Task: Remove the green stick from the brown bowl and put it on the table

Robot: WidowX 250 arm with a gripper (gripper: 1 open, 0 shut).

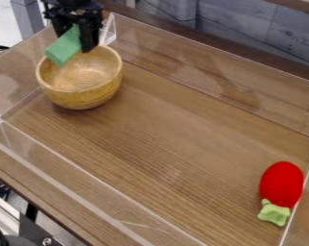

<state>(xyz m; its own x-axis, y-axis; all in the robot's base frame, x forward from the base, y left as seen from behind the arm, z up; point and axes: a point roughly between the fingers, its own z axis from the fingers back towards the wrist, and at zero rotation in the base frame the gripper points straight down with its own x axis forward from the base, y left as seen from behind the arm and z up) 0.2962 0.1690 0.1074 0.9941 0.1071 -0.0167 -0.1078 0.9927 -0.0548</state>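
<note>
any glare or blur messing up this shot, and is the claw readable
In the camera view, a soft pale sheen on the brown wood-grain tabletop, bright streaks along the clear plastic edging at the left; the dark claw blends into a dim, soft top-left corner, its fingers hard to separate; the green stick looks soft-edged.

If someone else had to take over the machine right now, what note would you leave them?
Pincer: the black metal pincer is shut on the flat light-green block.
Where things are: the block is up at the far-left rim of the round tan wooden bowl, which sits on the brown wood-grain table.
Done: block gripped and raised from the bowl's bottom.
Left: carry it clear of the rim, set it on the table, let go.
</note>
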